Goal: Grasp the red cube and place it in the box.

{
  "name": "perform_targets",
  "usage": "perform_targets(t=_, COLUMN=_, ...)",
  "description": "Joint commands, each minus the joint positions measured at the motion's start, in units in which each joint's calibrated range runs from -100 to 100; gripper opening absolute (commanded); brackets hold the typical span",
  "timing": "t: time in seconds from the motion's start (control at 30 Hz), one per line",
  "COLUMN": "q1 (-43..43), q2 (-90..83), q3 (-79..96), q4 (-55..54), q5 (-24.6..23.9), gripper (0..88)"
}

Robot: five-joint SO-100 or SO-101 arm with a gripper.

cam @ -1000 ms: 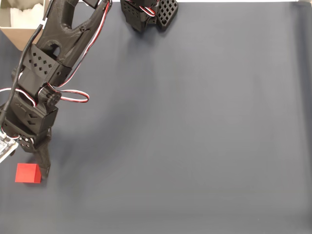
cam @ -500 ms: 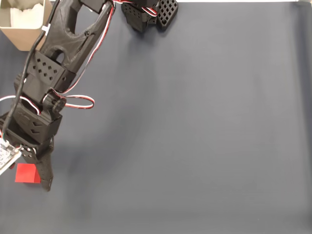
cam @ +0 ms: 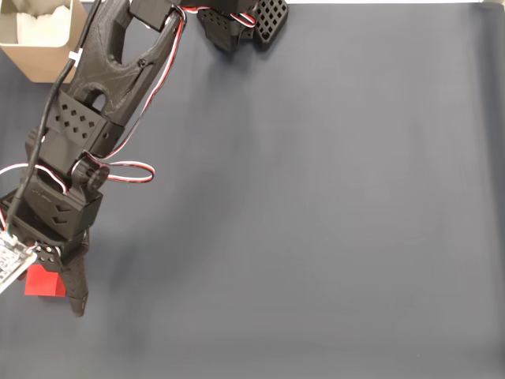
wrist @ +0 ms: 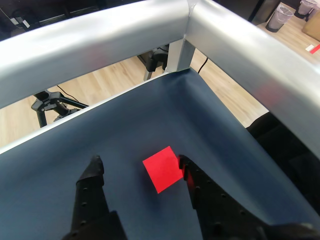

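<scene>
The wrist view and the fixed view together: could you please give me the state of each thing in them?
gripper: open, fingers either side of the cube, one finger against its edge.
red cube: flat on the mat, not lifted.
box: upright, open-topped, white lining inside, no cube in it.
mat: flat, dark.

Your table has a dark blue-grey cloth (cam: 331,197) with shiny silver rails (wrist: 100,40) at its corner, and past them at the top you see a light wood floor (wrist: 115,80).
</scene>
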State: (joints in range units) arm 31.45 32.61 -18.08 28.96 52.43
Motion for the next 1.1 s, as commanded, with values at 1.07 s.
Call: perform_targets(t=1.07, q1=2.35, q2=3.18, q3=-7.28, q4=-1.74, q5=0.29, gripper=35.3)
